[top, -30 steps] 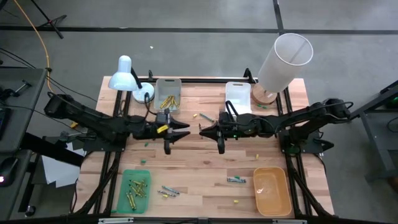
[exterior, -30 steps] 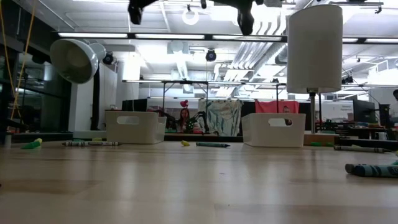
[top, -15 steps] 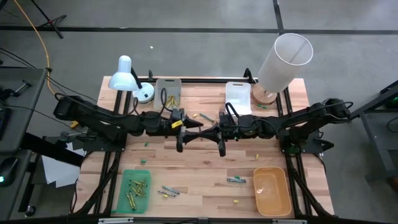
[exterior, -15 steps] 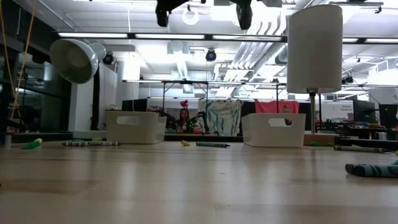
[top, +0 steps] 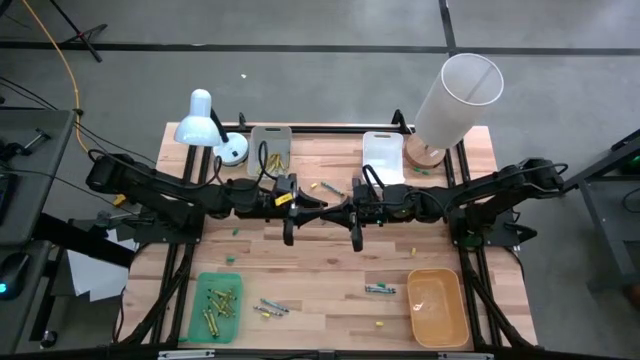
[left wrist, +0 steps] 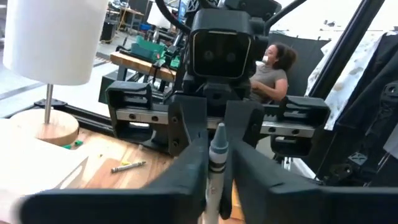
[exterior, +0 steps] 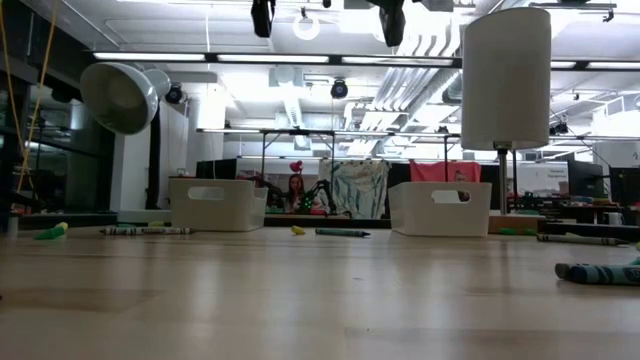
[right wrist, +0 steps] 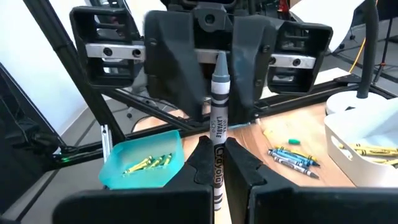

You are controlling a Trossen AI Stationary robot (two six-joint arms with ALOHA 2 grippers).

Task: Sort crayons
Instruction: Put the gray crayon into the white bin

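While both arms meet nose to nose over the middle of the table (top: 330, 270), the whole action is one grey crayon (right wrist: 218, 124) upright between the two claws. The right gripper (top: 352, 213) has its fingers squeezed together on one end of that crayon, and in the right wrist view the stick stands upright between them, long axis across the arm, pointed tip aimed up. The crayon's body sits between the left claw's two fingers, which have come in around it, though I can't tell if they're actually pinching it. From the left wrist view you get the same crayon with its cone poking up.

Everything else is lying flat on the wood. Past the right claw's far side there's a green loose crayon (top: 330, 187) near the white bin (top: 382, 155). On the left claw's far side sits the grey bin (top: 270, 150) with yellow crayons (top: 272, 160) in it. Nearer the front edge, well apart from both claws, there's a green tray (top: 196, 318) with yellow sticks, a little bundle of blue-grey crayons (top: 272, 306) just beside it, another pair (top: 379, 289) near the orange tray (top: 437, 306).
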